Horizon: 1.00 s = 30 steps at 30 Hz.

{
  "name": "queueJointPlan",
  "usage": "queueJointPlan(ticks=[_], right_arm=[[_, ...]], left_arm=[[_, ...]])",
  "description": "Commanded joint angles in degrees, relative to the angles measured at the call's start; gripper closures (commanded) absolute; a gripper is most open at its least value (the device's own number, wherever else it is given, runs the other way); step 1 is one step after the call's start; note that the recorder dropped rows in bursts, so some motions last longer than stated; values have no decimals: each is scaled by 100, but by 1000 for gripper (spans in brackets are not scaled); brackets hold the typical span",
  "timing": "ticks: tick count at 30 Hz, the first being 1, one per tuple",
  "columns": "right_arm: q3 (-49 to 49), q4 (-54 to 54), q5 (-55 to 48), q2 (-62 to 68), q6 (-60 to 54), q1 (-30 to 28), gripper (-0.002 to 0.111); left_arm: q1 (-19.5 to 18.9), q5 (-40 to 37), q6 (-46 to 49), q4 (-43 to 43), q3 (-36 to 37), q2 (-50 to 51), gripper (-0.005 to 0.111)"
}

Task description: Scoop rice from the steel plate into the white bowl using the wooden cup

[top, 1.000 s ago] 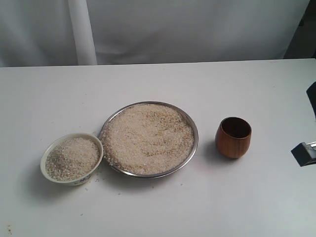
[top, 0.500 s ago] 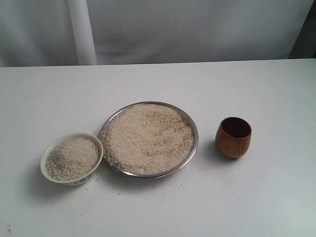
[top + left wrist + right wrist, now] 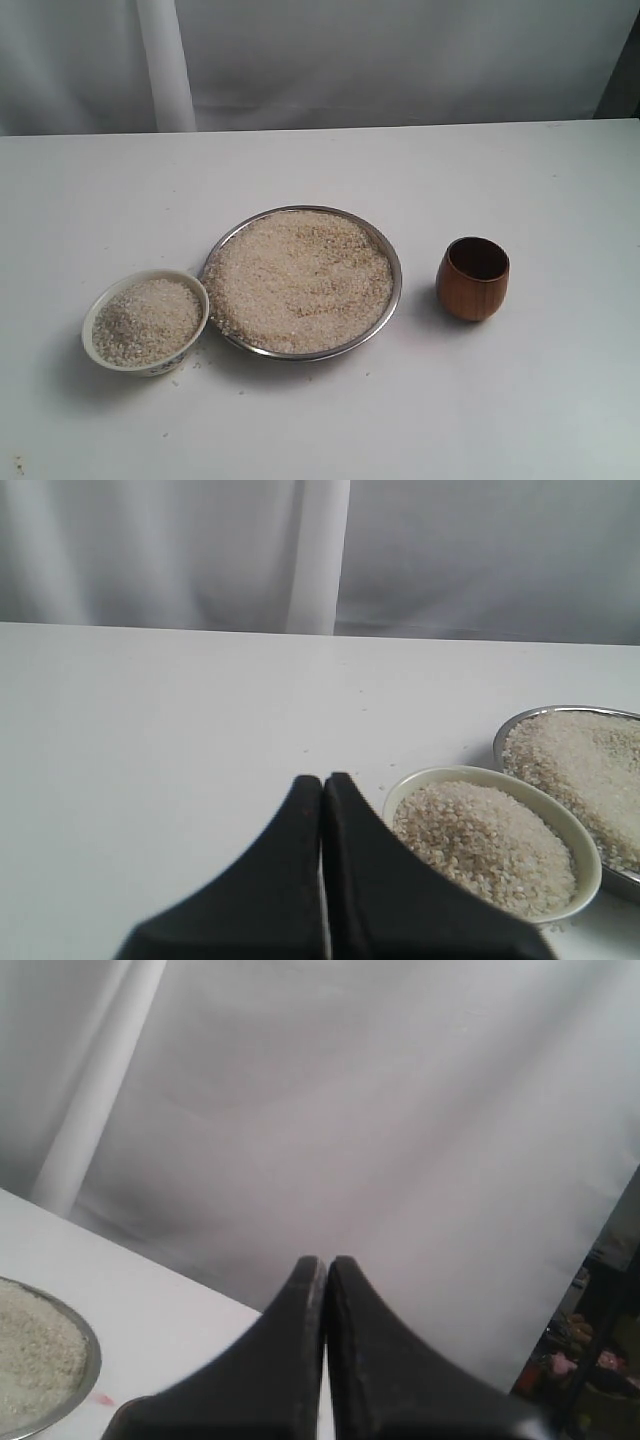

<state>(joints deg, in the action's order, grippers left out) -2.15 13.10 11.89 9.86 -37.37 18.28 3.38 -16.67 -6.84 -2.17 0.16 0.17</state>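
Observation:
The steel plate (image 3: 393, 303) lies mid-table, heaped with rice (image 3: 298, 280). Left of it, touching its rim, stands the white bowl (image 3: 146, 362), full of rice (image 3: 148, 318). The wooden cup (image 3: 472, 278) stands upright and empty to the plate's right. Neither arm shows in the exterior view. In the left wrist view my left gripper (image 3: 322, 780) is shut and empty, close to the white bowl (image 3: 478, 776) and the steel plate (image 3: 520, 721). In the right wrist view my right gripper (image 3: 325, 1261) is shut and empty, raised above the table, with the plate's rim (image 3: 92, 1357) at the side.
A white curtain (image 3: 400, 60) with a white pole (image 3: 168, 70) hangs behind the table's far edge. A few loose grains (image 3: 180, 375) lie beside the bowl. Dark clutter (image 3: 590, 1360) sits beyond the curtain's edge in the right wrist view.
The right arm, seen at the exterior view's right edge a second ago, has withdrawn out of that view. Plate, bowl and cup have not moved.

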Motion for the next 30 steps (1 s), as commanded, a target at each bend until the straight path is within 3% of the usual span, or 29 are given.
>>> queueJointPlan(ticks=[1, 16, 30], right_arm=[[32, -45, -477, -356, 28, -44, 108], [32, 1034, -1189, -986, 91, -44, 108], [32, 1061, -1330, -986, 165, -44, 108]], left_arm=[[24, 32, -25, 27, -16, -17, 107], [24, 32, -12, 27, -16, -17, 107], [24, 32, -26, 27, -16, -17, 107]])
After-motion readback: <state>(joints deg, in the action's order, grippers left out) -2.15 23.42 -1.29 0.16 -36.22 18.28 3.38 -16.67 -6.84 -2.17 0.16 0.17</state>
